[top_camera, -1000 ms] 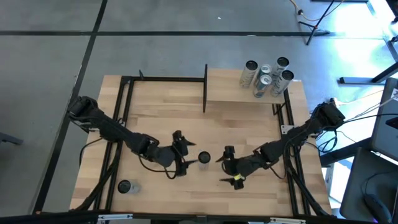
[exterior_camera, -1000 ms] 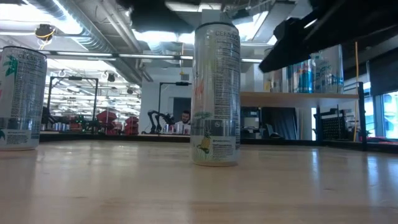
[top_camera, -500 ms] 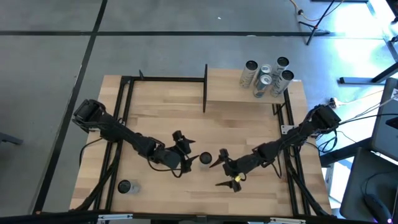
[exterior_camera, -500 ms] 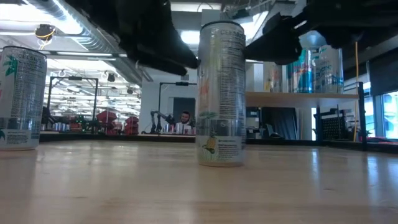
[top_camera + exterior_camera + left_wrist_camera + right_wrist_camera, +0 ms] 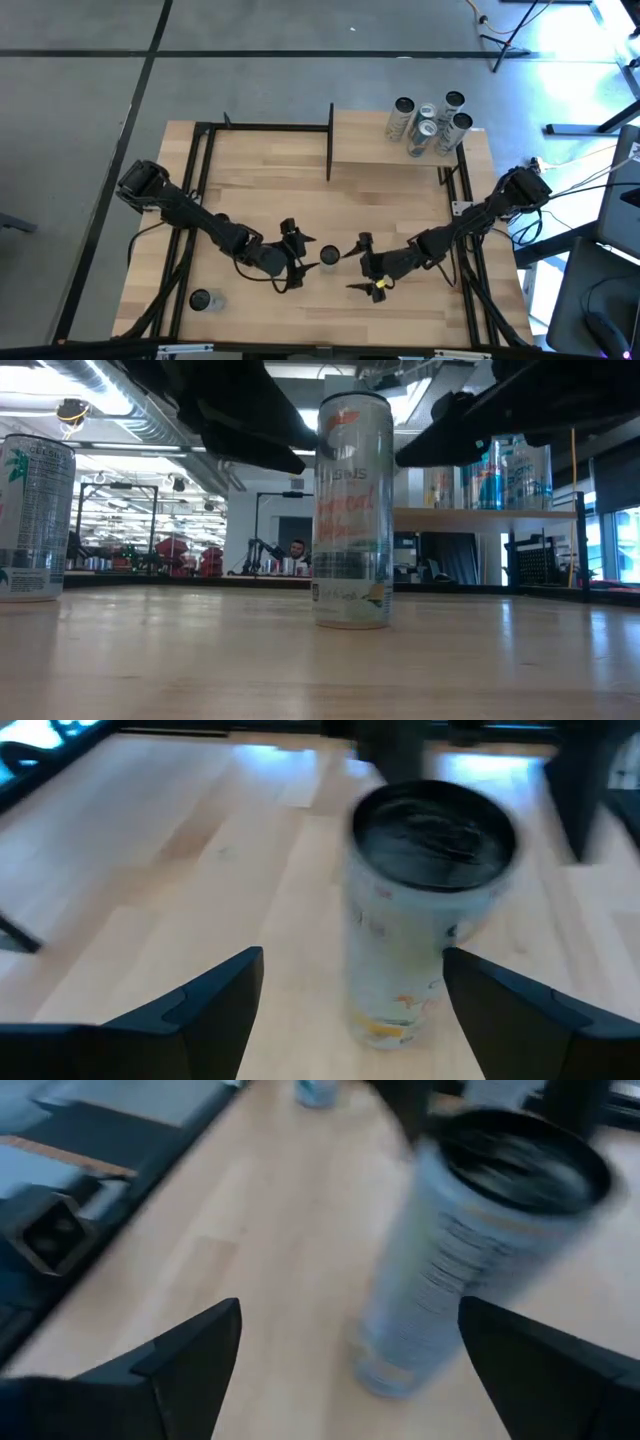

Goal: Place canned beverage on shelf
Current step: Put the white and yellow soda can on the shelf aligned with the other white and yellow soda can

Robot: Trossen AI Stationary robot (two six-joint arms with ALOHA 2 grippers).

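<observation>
A: Where's the can?
B: Tall slim silver beverage can (image 5: 329, 256) stands upright on the light-wood tabletop (image 5: 260, 190), mid-width, nearer the front edge. Not on the shelf.
A: Grippers?
B: Left gripper (image 5: 297, 255) and right gripper (image 5: 360, 264) flank it, one each side, both spread wide, both touching it. In each wrist view the can sits just ahead, between that arm's parted dark fingers (image 5: 215, 995).
A: Shelf?
B: Raised light-wood plank shelf on black posts (image 5: 370, 145) at the table's back right corner, w/ five more upright cans (image 5: 428, 123) clustered at its right end.
A: Anything else?
B: One more silver can (image 5: 201, 300) at the front left corner, well apart.
</observation>
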